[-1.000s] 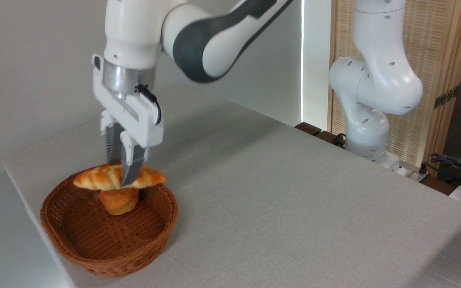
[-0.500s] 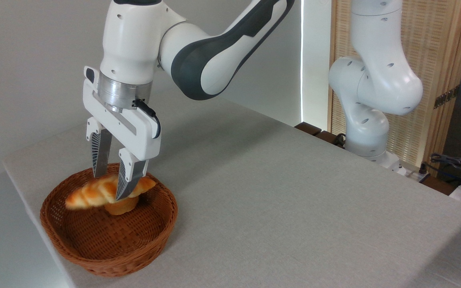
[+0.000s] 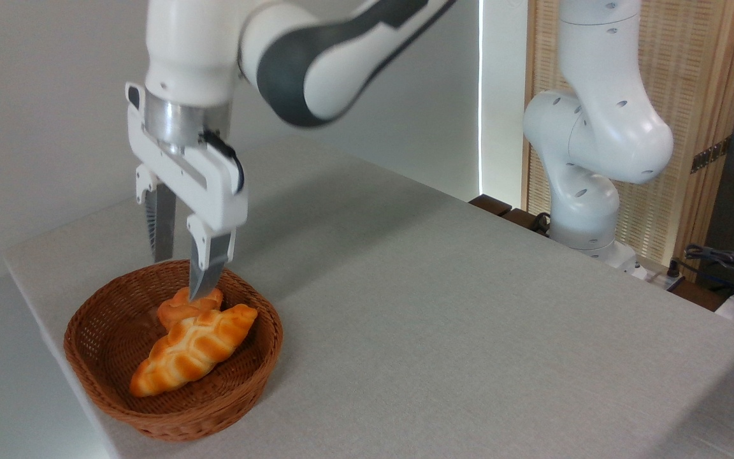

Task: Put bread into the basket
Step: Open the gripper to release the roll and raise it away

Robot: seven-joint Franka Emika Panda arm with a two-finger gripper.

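Since the bread [image 3: 193, 349] lies loose in the basket [image 3: 115, 408], we judge it light and firm, best pinched mid-length; our gripper [image 3: 182, 271] hangs spread, empty.

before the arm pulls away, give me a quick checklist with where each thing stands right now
1. Loaf lies inside the basket: ok.
2. Gripper jaws apart, holding nothing: ok.
3. Jaws clear of the loaf: ok.
4. Front jaw tip clear of the small bun behind the loaf: cannot tell, they overlap in this view.
5. Basket sits fully on the table: ok, though near its left edge.
6. Nothing overhead to block a straight lift: cannot tell, the top is out of frame.
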